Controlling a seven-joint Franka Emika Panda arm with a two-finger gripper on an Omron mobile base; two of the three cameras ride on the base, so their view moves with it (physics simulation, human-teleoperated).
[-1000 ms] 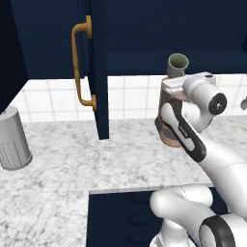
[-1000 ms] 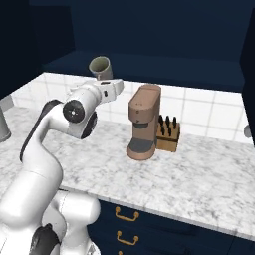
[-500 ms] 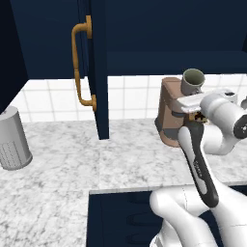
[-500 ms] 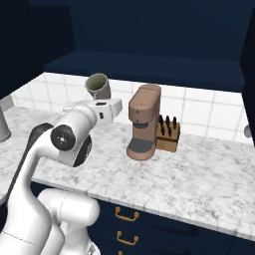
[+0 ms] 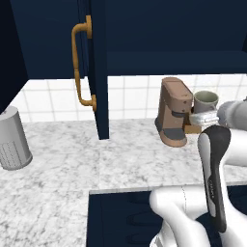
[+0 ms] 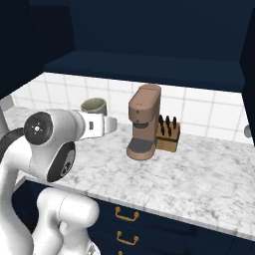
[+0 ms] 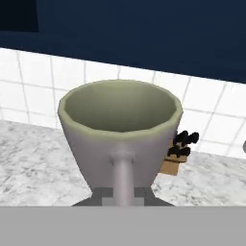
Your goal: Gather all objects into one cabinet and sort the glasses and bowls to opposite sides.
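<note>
Grey-beige cup (image 7: 120,139), upright in the gripper (image 7: 123,197) above the marble counter (image 5: 96,159) beside the coffee machine (image 6: 144,127), looks light, rigid and smooth-walled, so clamping across its handle, as the fingers appear to, seems sound.

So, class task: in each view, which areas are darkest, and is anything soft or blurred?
Left base view: cabinet door nearly black. Right base view: coffee machine sharp, with a soft shadow at its base. Hand view: grey-beige cup close and slightly soft.
</note>
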